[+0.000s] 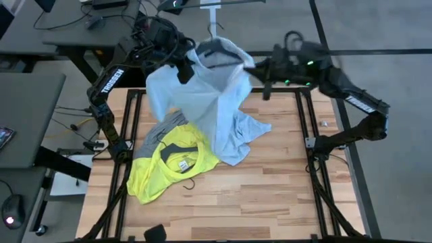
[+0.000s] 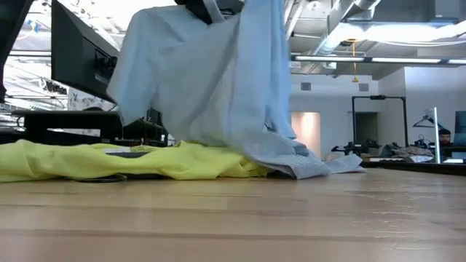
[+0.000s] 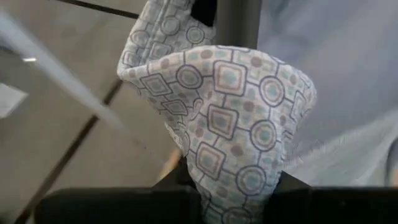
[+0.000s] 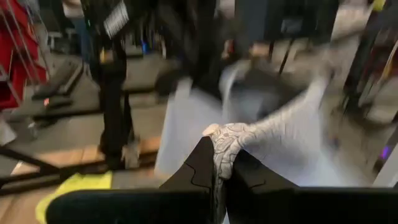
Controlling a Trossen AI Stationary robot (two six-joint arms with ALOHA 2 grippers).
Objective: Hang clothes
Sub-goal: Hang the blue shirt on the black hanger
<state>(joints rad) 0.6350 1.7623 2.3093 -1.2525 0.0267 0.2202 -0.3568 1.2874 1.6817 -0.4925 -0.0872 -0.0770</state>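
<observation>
The pale light-blue collared shirt (image 1: 209, 101) hangs high over the table's far side between my two grippers, on a black hanger (image 1: 219, 54). Its lower end (image 1: 239, 142) lies on the table. My left gripper (image 1: 183, 67) is shut on the shirt's left top. My right gripper (image 1: 251, 67) is shut on its right top. The neon-yellow T-shirt (image 1: 169, 165) lies flat on the table's left half, on top of the grey T-shirt (image 1: 158, 135), with a black hanger (image 1: 177, 154) in its neck. My left gripper pinches a patterned fold of the shirt's collar (image 3: 230, 124) between its two fingers; the fold stands out past them. The shirt hangs below, its hem on the table. My right gripper pinches a bunched patterned fold of the shirt's top edge (image 4: 225, 146) between its fingertips. The cloth between the grippers is spread.
A metal hanging rail (image 1: 212, 20) stands beyond the table's far edge. Black frame bars (image 1: 307, 135) run along the table's sides. A small black object (image 1: 155, 233) lies at the near edge. The table's right half (image 1: 270, 189) is mostly bare wood.
</observation>
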